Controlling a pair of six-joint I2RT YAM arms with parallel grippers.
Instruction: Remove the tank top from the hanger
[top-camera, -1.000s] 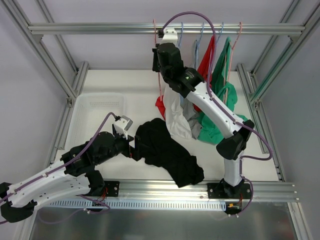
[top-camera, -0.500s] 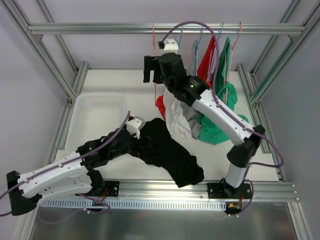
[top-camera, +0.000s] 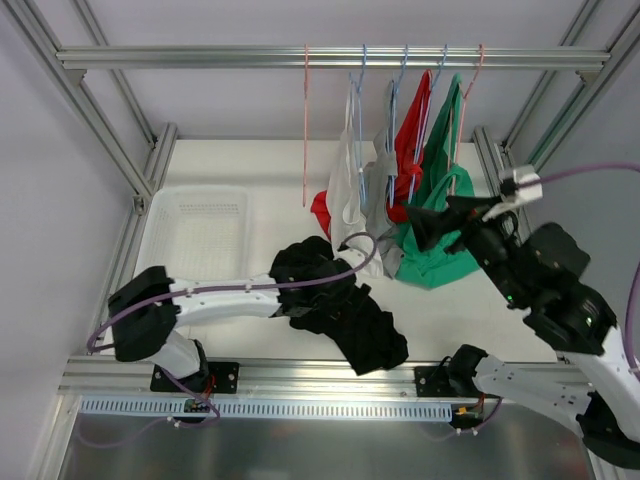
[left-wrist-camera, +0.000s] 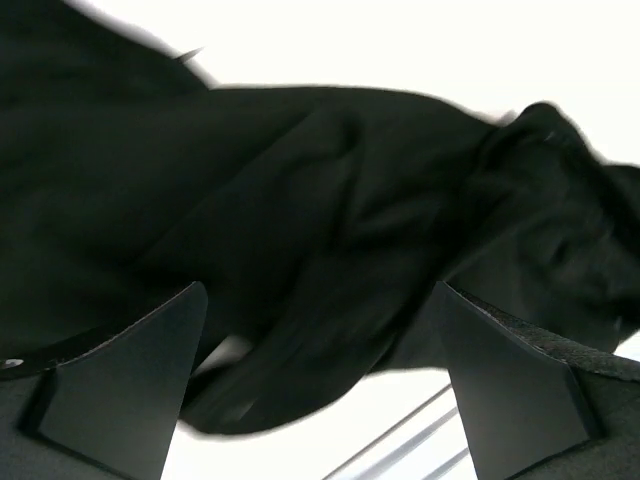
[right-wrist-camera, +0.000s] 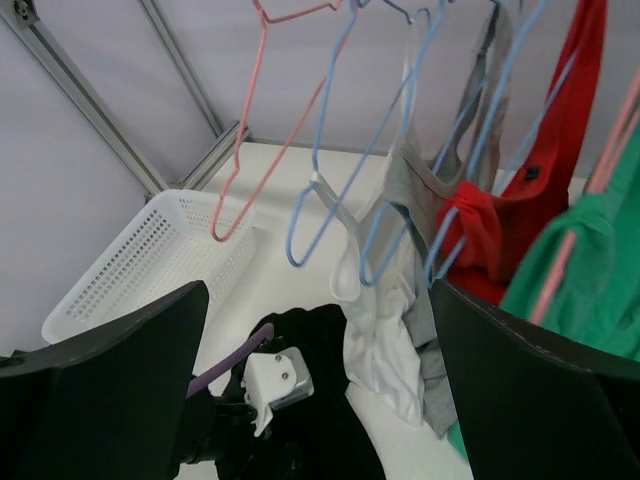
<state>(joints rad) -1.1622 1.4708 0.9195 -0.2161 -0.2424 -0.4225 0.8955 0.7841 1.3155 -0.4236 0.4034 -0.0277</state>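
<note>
**Black tank top lies on the bench, off the hanger**

The black tank top (top-camera: 360, 320) is seen in a crumpled heap on the bench (top-camera: 250, 170), near the front edge and about in the middle. The left arm (top-camera: 220, 295) is stretched low across the bench and over the heap. The left jaws are spread wide. Black cloth and the white bench are seen between and past them, and it cannot be told if the cloth is touched.

The right arm (top-camera: 560, 290) is held up on the right side, well apart from the black top. The right jaws are spread wide too, and nothing is held in them. They are pointed at the hanging clothes.

A white basket (top-camera: 195, 230) is set on the left part of the bench.

Farther back, a white top (top-camera: 345, 200), a grey top (top-camera: 378, 185), a red top (top-camera: 412, 130) and a green top (top-camera: 440, 260) are hung side by side. A bare pink hanger (top-camera: 305, 130) is hung at the left end of the row. All are hooked on the rail (top-camera: 200, 57) at the back.
</note>
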